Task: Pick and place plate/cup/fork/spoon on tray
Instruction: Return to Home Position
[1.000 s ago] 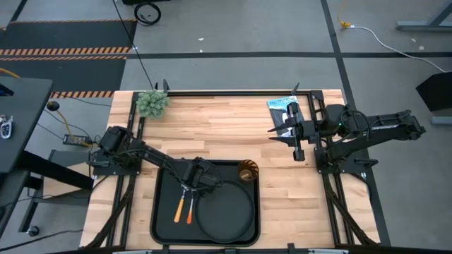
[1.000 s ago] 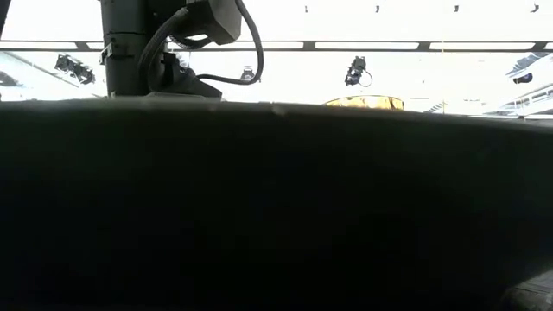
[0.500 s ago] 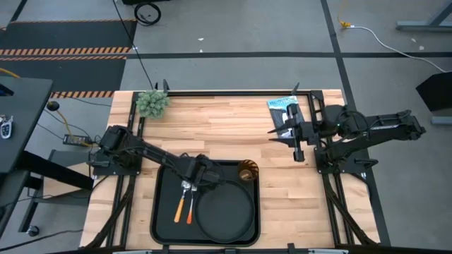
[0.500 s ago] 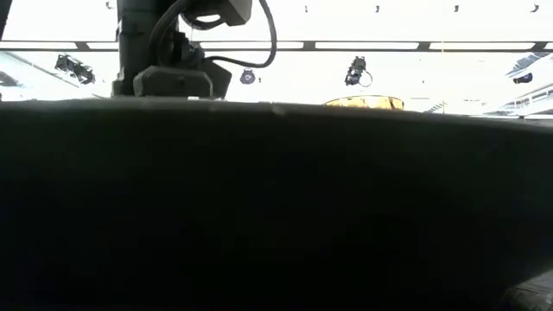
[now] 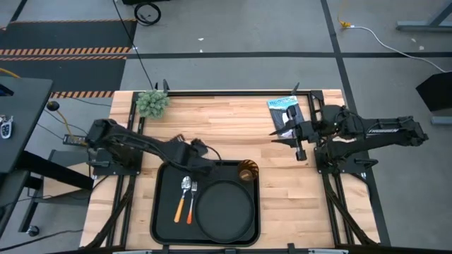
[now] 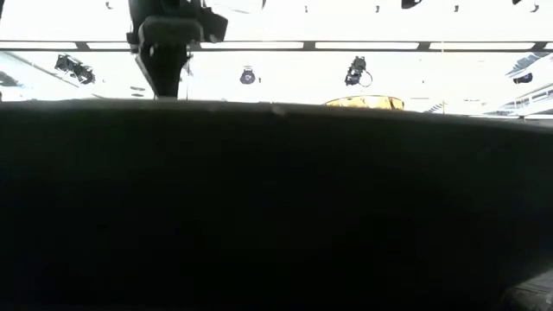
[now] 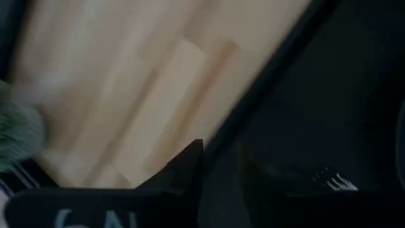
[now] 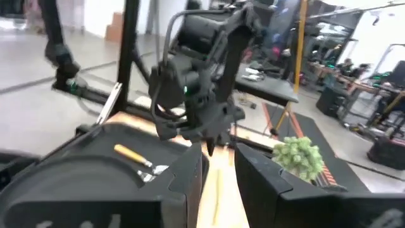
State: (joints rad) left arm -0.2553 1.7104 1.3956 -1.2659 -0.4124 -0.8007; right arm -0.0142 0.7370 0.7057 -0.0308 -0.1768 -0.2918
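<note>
On wood table [image 5: 282,197]: loaded tray [image 5: 164,212].

The black tray [image 5: 164,219] sits at the table's near edge, fully loaded. The round dark plate [image 5: 224,209] lies flat in its right half. The fork [image 5: 180,202] and spoon [image 5: 191,202] lie side by side on the left, orange handles toward the near edge. The amber cup [image 5: 246,171] stands upright in the far right corner.

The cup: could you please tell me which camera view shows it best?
The high view: the amber cup stands unobstructed in the tray's far right corner, beside the plate. The low view shows only its rim. Neither wrist view shows it clearly.
</note>
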